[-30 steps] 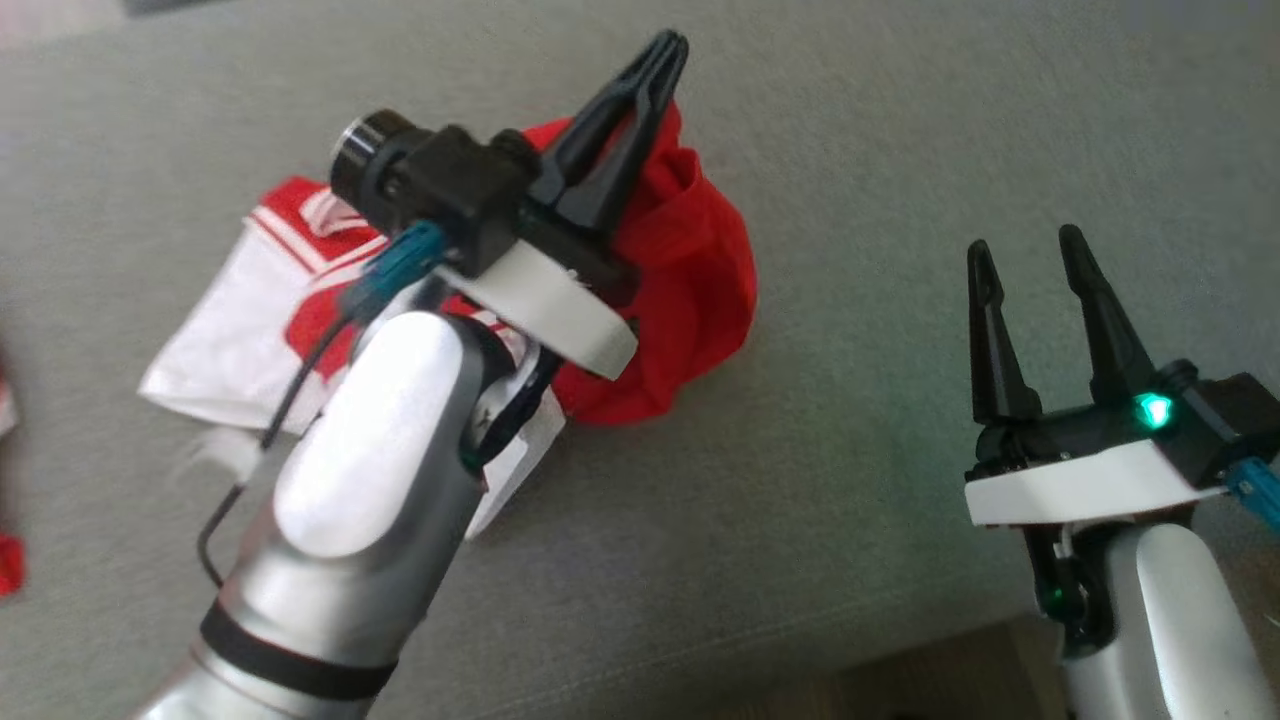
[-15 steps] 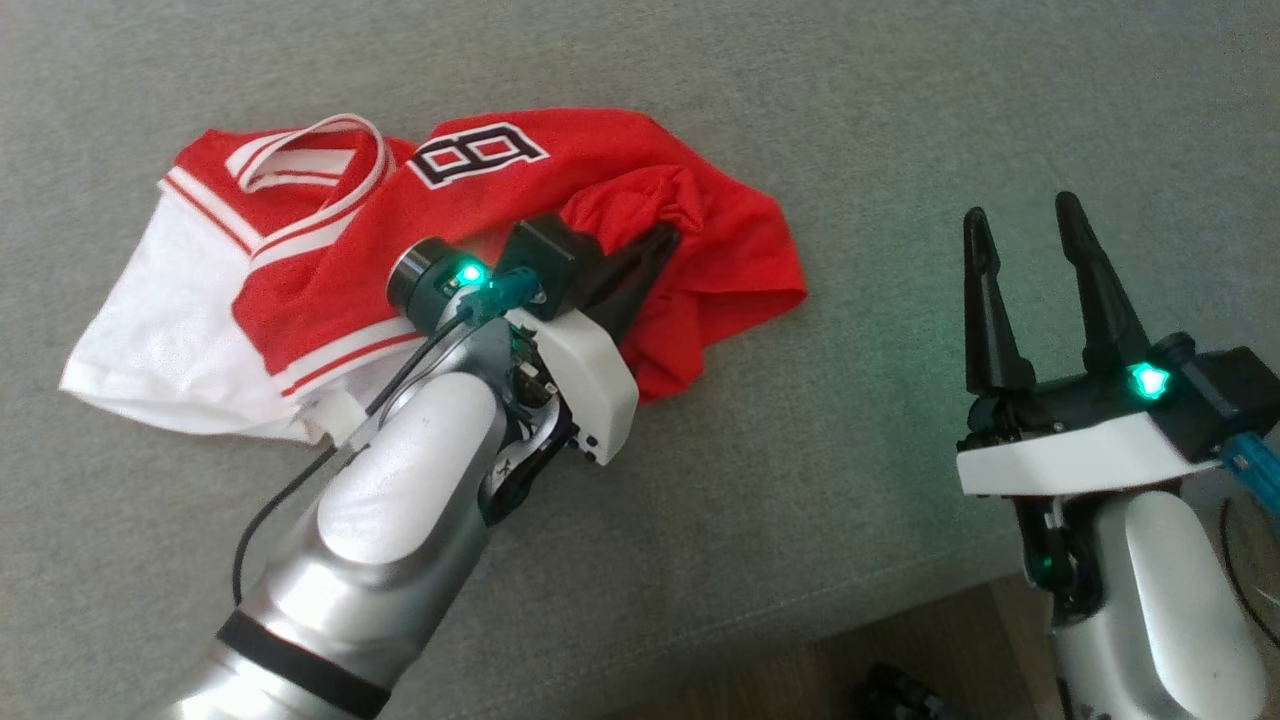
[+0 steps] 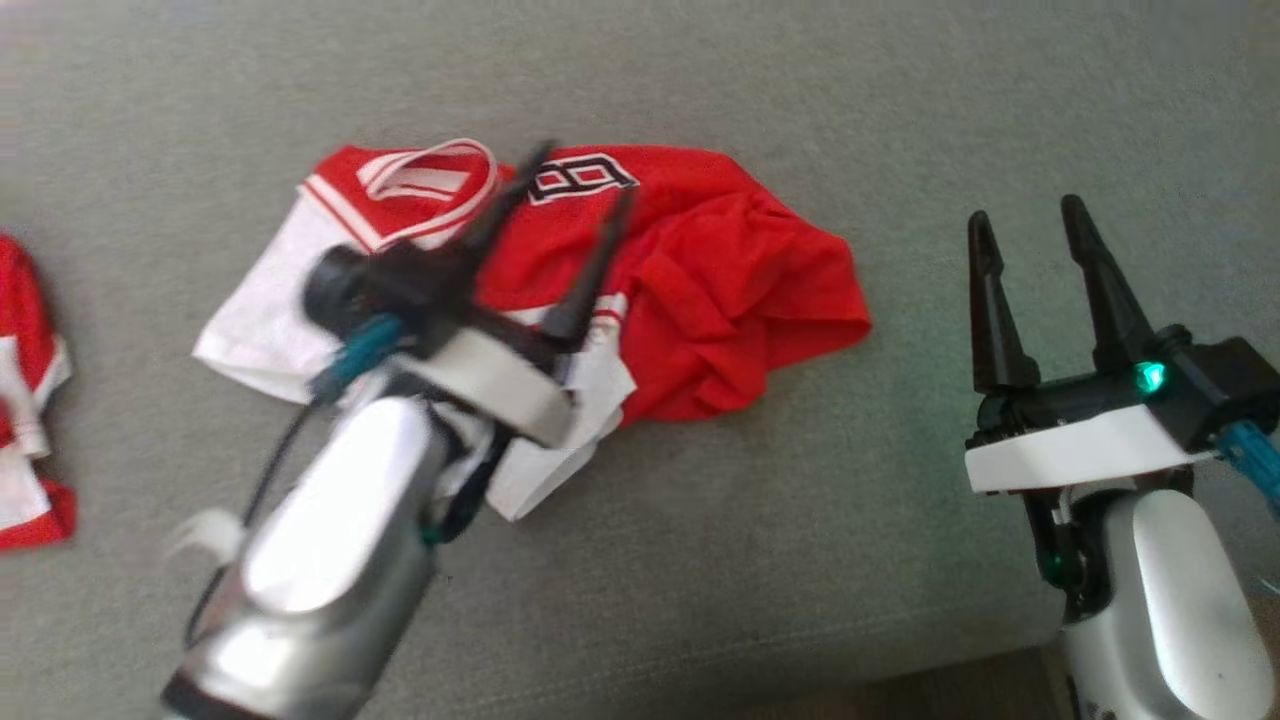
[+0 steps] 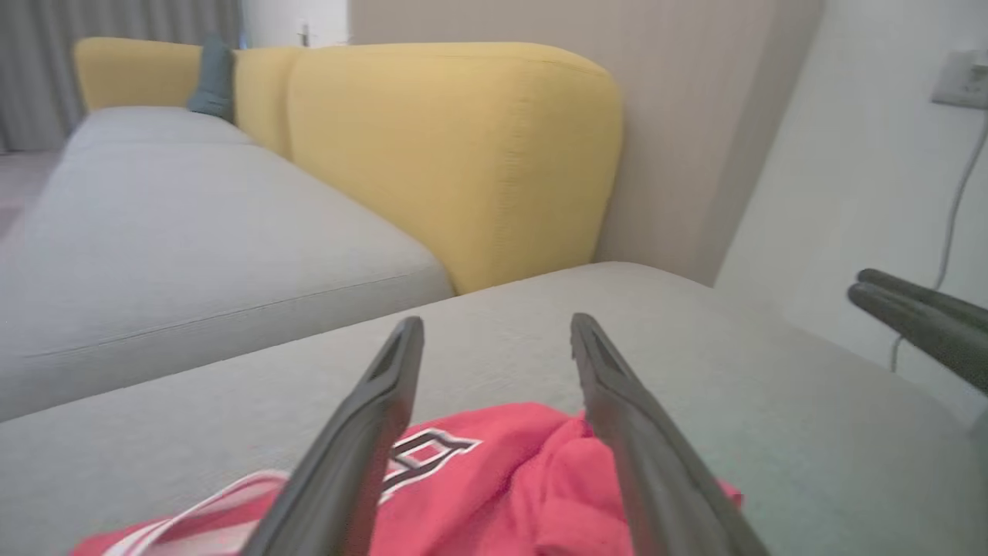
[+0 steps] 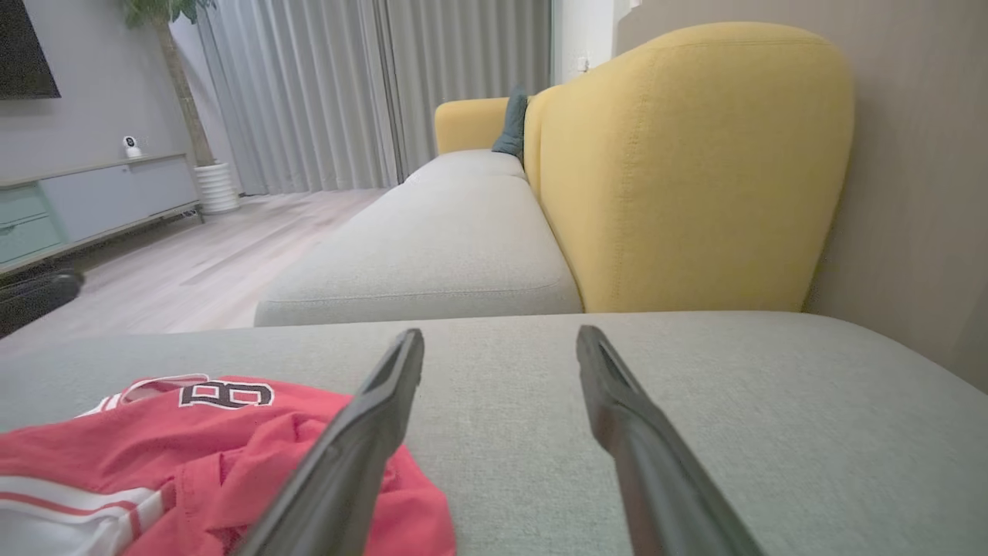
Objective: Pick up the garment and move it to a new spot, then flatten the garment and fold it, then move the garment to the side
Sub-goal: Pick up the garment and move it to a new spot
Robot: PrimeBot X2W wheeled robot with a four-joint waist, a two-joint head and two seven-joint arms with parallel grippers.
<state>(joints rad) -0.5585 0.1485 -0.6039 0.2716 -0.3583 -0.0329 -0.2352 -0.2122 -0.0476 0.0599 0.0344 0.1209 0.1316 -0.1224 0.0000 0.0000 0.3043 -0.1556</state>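
Observation:
The garment [image 3: 720, 290] is a red and white jersey with a black-and-white number patch, lying crumpled on the grey sofa seat [image 3: 700, 560]. In the left wrist view the garment [image 4: 494, 479] lies below the fingers, and in the right wrist view the garment [image 5: 193, 448] is at the lower left. My left gripper [image 3: 580, 190] hovers over the garment's left half, blurred, jaws open with nothing between them. My right gripper [image 3: 1030, 225] stands open to the right of the garment, apart from it, above bare seat.
Another red and white cloth [image 3: 25, 400] lies at the far left edge. A yellow sofa backrest [image 4: 463, 154] rises behind the seat, with a wall and a cable [image 4: 949, 224] to the right. The seat's front edge and wooden floor [image 3: 950, 690] run along the bottom right.
My left gripper has opened and let go of the garment, and has moved lower. The garment now lies crumpled on the seat. The head camera has shifted; the right gripper stays open.

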